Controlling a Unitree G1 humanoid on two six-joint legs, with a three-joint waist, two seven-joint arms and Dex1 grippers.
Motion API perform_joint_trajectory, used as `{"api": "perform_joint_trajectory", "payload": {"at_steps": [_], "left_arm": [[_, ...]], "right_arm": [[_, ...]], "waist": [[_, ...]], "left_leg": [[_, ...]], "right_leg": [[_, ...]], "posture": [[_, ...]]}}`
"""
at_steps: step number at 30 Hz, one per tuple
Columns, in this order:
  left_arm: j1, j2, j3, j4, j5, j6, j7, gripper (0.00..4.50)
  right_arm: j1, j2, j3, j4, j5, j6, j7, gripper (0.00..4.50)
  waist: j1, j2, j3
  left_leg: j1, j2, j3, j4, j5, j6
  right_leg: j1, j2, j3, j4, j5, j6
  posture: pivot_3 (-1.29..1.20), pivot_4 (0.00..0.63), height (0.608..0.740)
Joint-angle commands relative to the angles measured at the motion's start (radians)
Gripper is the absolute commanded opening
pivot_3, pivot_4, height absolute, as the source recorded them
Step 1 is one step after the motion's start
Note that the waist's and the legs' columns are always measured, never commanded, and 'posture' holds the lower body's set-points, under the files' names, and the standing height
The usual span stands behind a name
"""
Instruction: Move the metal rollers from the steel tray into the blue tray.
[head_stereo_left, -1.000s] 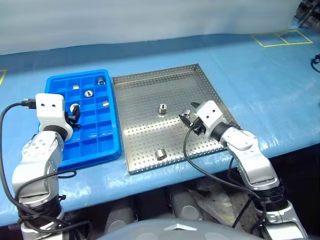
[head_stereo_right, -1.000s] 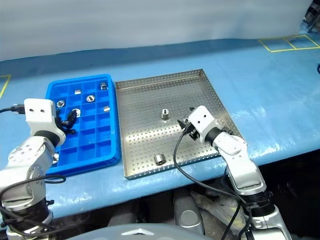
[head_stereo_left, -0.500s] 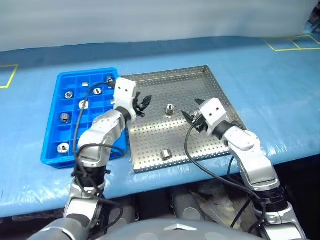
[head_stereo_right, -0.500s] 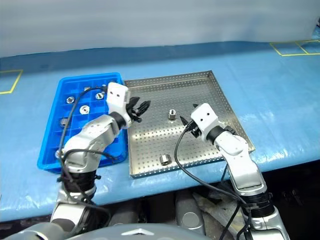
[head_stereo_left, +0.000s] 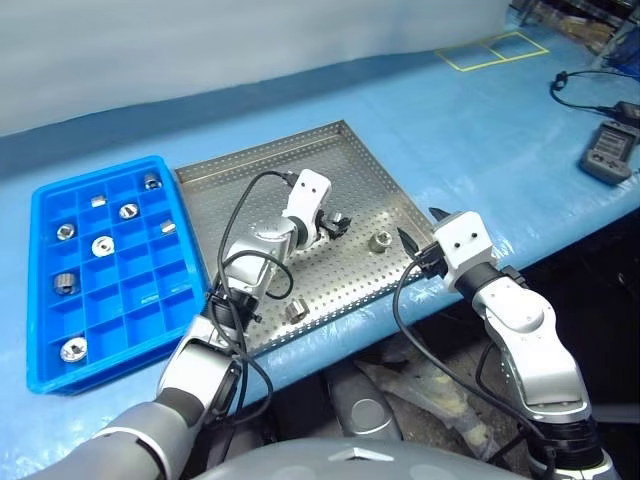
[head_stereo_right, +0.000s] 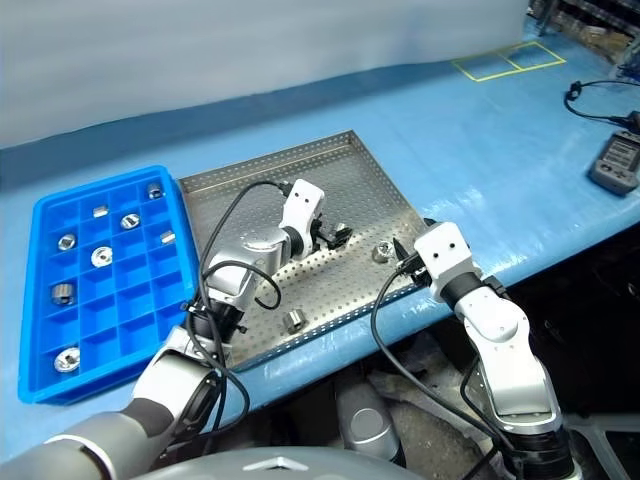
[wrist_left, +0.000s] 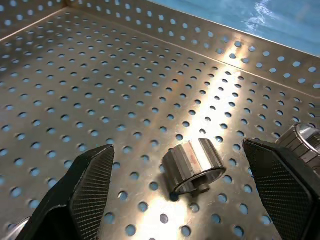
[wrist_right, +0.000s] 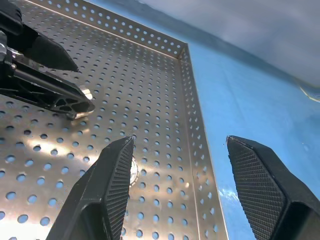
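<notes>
A grey handheld device (head_stereo_left: 608, 152) lies on the blue table (head_stereo_left: 480, 110).

Shiny perforated steel tray (head_stereo_left: 240, 180)

left tool (wrist_left: 182, 195) spread wide, right tool (wrist_right: 195, 190) only part open

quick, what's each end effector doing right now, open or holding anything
Left end effector: open, empty, fingers either side of a roller lying on the steel tray.
Right end effector: open, empty, above the steel tray.
</notes>
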Motion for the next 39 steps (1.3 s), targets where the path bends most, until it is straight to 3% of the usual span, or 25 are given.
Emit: {"api": "perform_joint_trajectory", "payload": {"at_steps": [1,12,23,39], "left_arm": [[-0.006,0.002,0.025,-0.039,0.012,-0.036,0.017,4.47],[0.057,0.016,0.179,-0.23,-0.046,-0.048,0.071,4.47],[0.093,0.044,0.103,-0.205,0.0,-0.003,0.075,4.47],[0.115,0.064,0.1,-0.156,0.018,0.006,0.087,4.47]], "right_arm": [[-0.016,-0.001,-0.005,-0.025,0.0,-0.003,-0.003,3.14],[-0.05,-0.003,0.024,0.002,0.0,-0.007,0.015,3.14],[-0.079,-0.001,0.04,0.02,0.002,-0.011,0.028,3.14],[-0.098,-0.002,0.047,0.025,0.002,-0.005,0.042,3.14]], "waist": [[-0.016,0.0,0.0],[-0.023,0.0,0.0],[-0.008,0.0,0.0],[0.008,0.0,0.0]], "left_leg": [[0.0,0.0,0.001,0.0,0.0,0.0],[0.001,0.0,0.005,0.0,0.001,0.001],[0.001,-0.001,0.005,0.0,0.0,0.003],[0.001,-0.001,0.005,0.0,0.0,0.003]], "right_leg": [[0.0,0.0,0.001,0.0,0.0,0.0],[-0.001,0.0,0.008,0.0,0.002,0.003],[-0.001,-0.001,0.008,0.0,0.003,0.004],[-0.001,-0.001,0.008,0.0,0.003,0.004]], "posture": [[-0.47,0.15,0.74],[-0.43,0.15,0.74],[-0.4,0.15,0.74],[-0.38,0.15,0.74]]}}
